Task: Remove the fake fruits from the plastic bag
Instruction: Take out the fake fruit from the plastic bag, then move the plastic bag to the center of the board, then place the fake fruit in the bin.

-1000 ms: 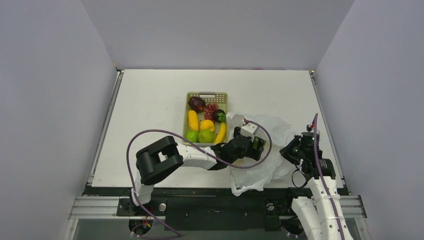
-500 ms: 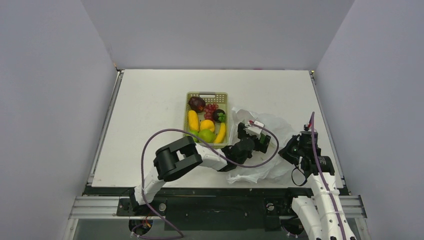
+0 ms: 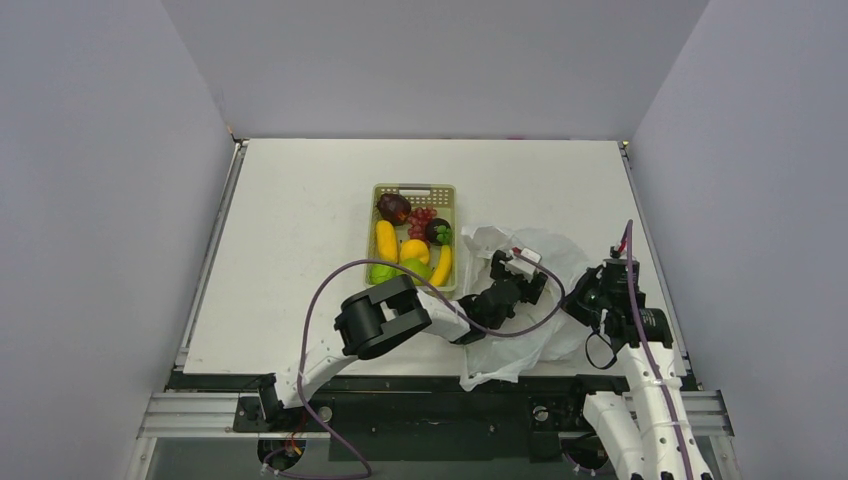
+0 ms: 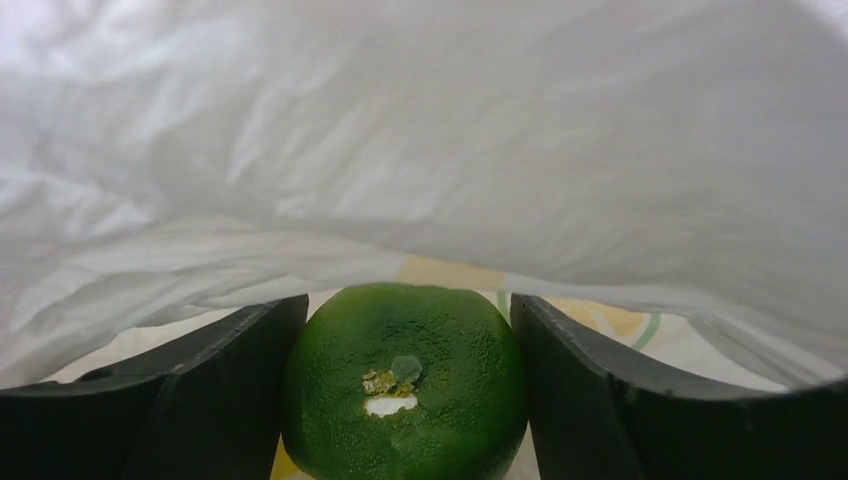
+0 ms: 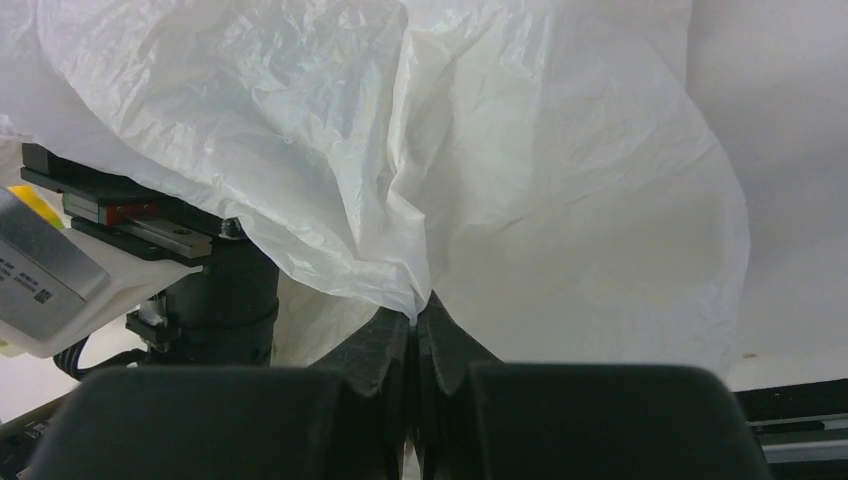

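Green fake lime point(image 4: 405, 390) sits clasped between my left gripper point(image 4: 408, 308) jaws inside the plastic bag point(image 5: 560, 200); right gripper point(image 5: 413, 330) jaws pinch a bag fold to hold the mouth open.

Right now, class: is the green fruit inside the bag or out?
Inside: the green fruit sits between the left gripper fingers, plastic bag film draped overhead.

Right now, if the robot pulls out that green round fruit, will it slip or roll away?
It would probably roll if let go: the green fruit is round. Its skin looks shiny, so it might slip, though the left fingers seem to hug both sides. The floppy plastic bag drapes over it and may drag along.
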